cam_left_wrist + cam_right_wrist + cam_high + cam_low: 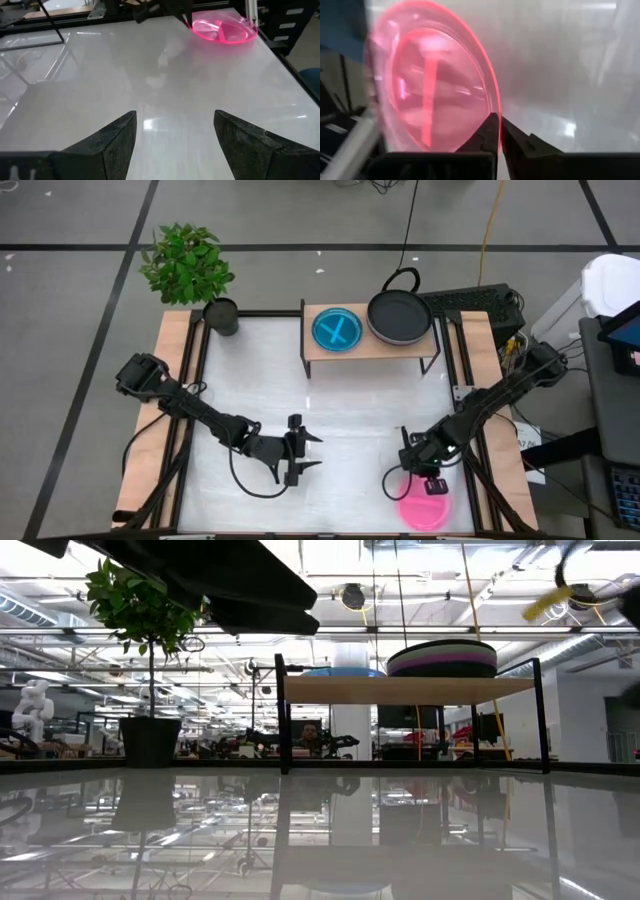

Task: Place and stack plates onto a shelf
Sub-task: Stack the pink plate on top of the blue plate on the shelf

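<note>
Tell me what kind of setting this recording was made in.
Probably a robotics lab in an open industrial hall. The low view shows exposed ceiling trusses, a white humanoid robot and workbenches behind the table; the high view shows taped floor lines and trailing cables.

Left pincer [312, 452] spread partway, raised; right pincer [500, 131] clamped nearly together.

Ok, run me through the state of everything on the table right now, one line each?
Pink plate: near table edge, rim pinched by right hand.
Right hand: shut on pink plate's rim.
Left hand: open, empty, over mid-table.
Cyan plate: flat on shelf.
Plate stack: on shelf beside cyan plate, dark frying pan on top.
Shelf: upright at back.
Plant pot: upright, back-left corner.
</note>
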Controlling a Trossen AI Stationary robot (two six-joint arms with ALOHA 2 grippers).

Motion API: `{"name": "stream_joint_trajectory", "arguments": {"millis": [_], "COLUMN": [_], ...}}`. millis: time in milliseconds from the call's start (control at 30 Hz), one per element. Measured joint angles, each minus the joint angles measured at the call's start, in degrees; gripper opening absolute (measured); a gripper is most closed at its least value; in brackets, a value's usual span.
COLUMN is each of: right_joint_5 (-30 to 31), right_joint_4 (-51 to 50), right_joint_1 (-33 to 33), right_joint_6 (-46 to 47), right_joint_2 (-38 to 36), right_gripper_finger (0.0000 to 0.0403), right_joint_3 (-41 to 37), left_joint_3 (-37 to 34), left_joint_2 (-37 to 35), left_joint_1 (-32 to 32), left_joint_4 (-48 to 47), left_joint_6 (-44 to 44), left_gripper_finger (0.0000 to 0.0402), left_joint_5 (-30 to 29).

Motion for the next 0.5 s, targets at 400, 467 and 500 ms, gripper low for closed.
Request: {"name": "stream_joint_trajectory", "arguments": {"millis": [400,467,500], "right_joint_5": [8.84,9.89,10.6], "right_joint_4": [-10.85,-10.36,-10.32], "right_joint_1": [-10.15,-11.94,-12.81], "right_joint_6": [-6.89,-8.43,-8.81], "right_joint_2": [-7.67,-8.12,-8.26], "right_gripper_finger": [0.0,0.0,0.0], "right_joint_3": [8.67,8.88,8.88], "left_joint_3": [-0.02,-0.02,-0.02], "left_joint_2": [-0.02,-0.02,-0.02], "left_joint_1": [-0.04,0.07,0.12], "left_joint_4": [2.23,2.25,2.25], "left_joint_6": [8.62,8.94,9.38], "left_gripper_finger": [0.0271,0.0271,0.0271], "left_joint_5": [0.0,0.0,0.02]}}
